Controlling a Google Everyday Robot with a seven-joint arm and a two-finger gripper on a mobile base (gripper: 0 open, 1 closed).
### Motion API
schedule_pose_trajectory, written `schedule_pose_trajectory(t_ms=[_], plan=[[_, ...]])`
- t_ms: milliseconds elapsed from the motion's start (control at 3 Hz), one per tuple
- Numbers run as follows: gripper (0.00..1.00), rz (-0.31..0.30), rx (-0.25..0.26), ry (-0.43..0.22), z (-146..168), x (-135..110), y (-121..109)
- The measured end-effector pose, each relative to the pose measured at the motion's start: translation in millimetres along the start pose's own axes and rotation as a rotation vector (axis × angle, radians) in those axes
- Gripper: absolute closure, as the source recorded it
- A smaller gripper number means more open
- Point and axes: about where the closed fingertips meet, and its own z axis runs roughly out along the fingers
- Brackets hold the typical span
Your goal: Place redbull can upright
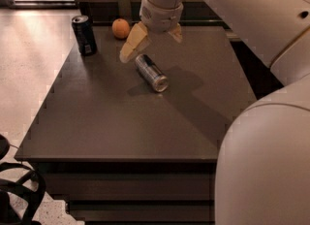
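Observation:
The redbull can (pixel 151 72), slim and silver with a shiny end, lies on its side near the middle of the dark table (pixel 106 122). Its end faces the front right. My gripper (pixel 151 47) hangs just above and behind the can's far end, not touching it. The gripper is open, with one tan finger (pixel 133 44) to the can's left and the other (pixel 176 32) to the right. It holds nothing.
A wider dark soda can (pixel 84 35) stands upright at the table's back left. An orange (pixel 120 28) sits beside it at the back edge. My white arm fills the right side of the view. Light floor lies to the left of the table.

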Motion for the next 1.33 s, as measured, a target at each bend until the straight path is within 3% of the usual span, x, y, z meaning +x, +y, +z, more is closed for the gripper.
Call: schedule_pose_trajectory(t_ms=[333, 1333], plan=[[0.00, 0.007, -0.037, 0.010, 16, -4, 9], [0.00, 0.047, -0.035, 0.098, 56, -6, 30]])
